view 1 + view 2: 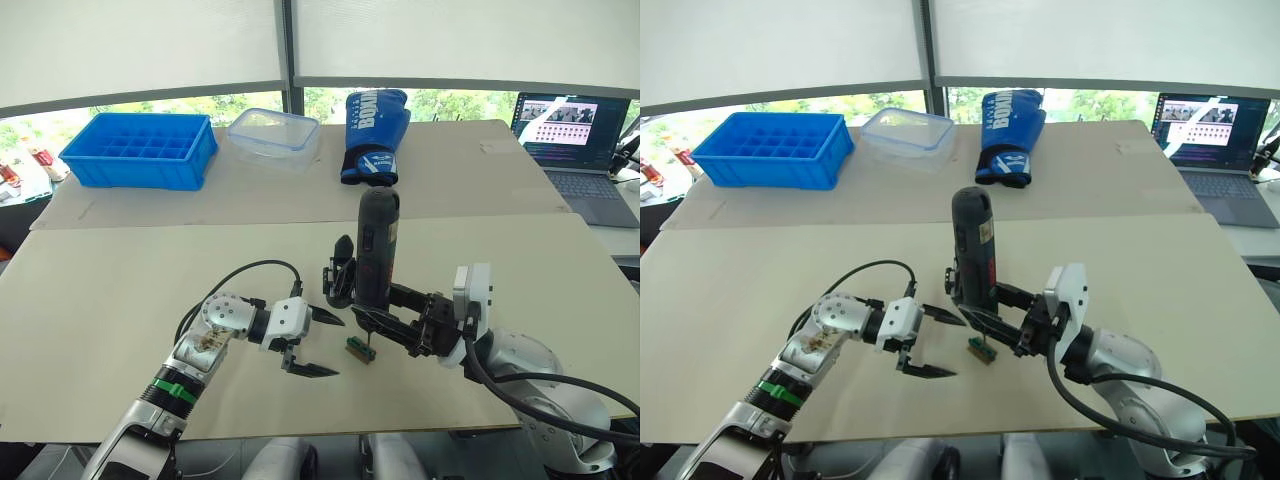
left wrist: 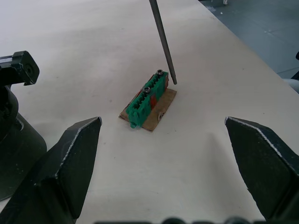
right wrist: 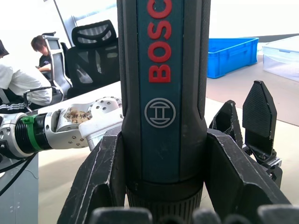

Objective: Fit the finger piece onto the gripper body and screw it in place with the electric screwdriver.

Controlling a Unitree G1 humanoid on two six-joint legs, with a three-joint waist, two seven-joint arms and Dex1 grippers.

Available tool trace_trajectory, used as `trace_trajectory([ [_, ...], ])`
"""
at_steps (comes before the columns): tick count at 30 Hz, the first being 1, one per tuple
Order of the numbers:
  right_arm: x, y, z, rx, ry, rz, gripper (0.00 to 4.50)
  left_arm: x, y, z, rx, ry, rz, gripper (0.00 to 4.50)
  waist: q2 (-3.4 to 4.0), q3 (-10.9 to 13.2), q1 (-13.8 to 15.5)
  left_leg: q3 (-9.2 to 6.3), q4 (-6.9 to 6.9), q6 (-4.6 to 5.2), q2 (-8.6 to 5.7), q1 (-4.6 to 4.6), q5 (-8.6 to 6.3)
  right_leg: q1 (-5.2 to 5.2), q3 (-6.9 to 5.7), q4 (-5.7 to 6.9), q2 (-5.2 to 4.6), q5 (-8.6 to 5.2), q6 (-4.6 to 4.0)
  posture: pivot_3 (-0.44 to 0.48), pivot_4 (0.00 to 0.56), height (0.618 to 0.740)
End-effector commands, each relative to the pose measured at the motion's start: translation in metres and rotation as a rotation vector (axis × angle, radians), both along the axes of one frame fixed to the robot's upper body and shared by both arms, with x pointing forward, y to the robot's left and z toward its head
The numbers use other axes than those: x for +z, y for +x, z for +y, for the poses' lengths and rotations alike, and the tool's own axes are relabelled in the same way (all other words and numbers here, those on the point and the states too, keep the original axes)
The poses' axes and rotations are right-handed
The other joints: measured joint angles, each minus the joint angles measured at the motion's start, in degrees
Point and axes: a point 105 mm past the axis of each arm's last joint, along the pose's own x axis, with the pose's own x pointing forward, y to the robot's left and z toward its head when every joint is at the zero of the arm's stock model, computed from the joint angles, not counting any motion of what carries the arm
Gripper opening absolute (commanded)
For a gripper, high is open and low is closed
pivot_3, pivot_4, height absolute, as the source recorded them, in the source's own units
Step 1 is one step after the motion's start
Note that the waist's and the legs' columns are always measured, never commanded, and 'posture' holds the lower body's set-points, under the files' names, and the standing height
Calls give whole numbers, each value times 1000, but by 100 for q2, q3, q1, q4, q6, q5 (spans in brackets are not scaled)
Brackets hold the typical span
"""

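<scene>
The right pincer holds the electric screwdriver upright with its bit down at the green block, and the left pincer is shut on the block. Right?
No. The left wrist view shows the left pincer open, short of the green block.

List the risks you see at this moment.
1. The electric screwdriver, held upright by the right gripper, has its bit at the edge of the small green block; pressing down may tip or push the loose block.
2. The open left gripper is close and might get bumped.
</scene>
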Motion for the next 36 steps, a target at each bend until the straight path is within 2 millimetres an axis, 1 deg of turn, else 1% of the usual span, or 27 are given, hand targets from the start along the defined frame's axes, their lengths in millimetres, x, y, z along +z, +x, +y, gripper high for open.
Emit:
trace_trajectory([
  [1, 12, -6, 3, 33, 9, -60, 1912, 9, 3, -3, -9, -27, -38, 4500, 0, 0, 1, 0, 0, 0, 0, 0, 0, 0, 0, 0, 0, 0, 0, 0, 150, 740],
  [4, 14, -8, 1, 35, 4, -62, 1912, 9, 2, -3, -8, -28, -38, 4500, 0, 0, 0, 0, 0, 0, 0, 0, 0, 0, 0, 0, 0, 0, 0, 0, 150, 740],
  [9, 30, -16, -2, 54, 39, -85, 1912, 8, 1, -3, -11, -29, -34, 4500, 0, 0, 1, 0, 0, 0, 0, 0, 0, 0, 1, 0, 0, 0, 0, 0, 150, 740],
  [13, 35, -13, -5, 14, 37, -125, 1912, 7, 0, -5, -14, -32, -29, 4500, -1, 0, 1, -1, 0, 0, 1, 0, 0, 1, 0, -1, -1, 0, 0, 0, 150, 740],
  [23, 32, -9, -4, -14, 17, -160, 1912, 7, 0, -6, -29, -30, -14, 4500, -1, 0, 3, 0, 0, 0, 0, 0, 0, 0, 1, 0, -1, 0, 0, 0, 150, 740],
  [36, 26, -8, -4, -17, 11, -148, 1912, 7, 0, -6, -26, -29, -26, 4500, 0, 0, 3, 0, 0, 0, 0, 0, 0, 0, 0, 0, 0, 0, 0, 0, 150, 740],
])
